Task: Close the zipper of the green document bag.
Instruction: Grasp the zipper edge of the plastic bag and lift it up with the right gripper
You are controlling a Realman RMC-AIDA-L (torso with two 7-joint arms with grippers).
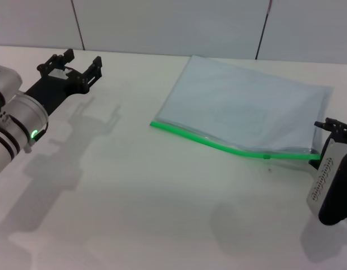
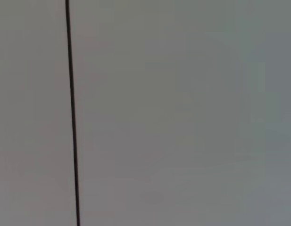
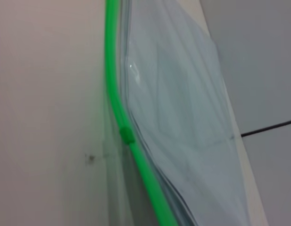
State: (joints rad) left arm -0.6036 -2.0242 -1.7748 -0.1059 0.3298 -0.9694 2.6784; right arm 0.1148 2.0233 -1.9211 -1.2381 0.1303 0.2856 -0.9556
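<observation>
The green document bag (image 1: 246,107) lies flat on the white table (image 1: 134,185), right of centre, a translucent pale blue pouch. Its bright green zipper (image 1: 218,145) runs along the near long edge. The small green slider (image 1: 266,156) sits about two-thirds of the way along towards the right-hand end. My right gripper (image 1: 322,143) is at the bag's right corner, where the zipper ends. The right wrist view shows the zipper (image 3: 118,94), the slider (image 3: 127,135) and the bag (image 3: 183,117) bulging beside it. My left gripper (image 1: 83,57) hovers open and empty at the far left, well away from the bag.
Grey wall panels with a dark seam (image 1: 263,28) stand behind the table's far edge. The left wrist view shows only a panel and a seam (image 2: 72,117). Bare tabletop (image 3: 41,94) spreads in front of the bag.
</observation>
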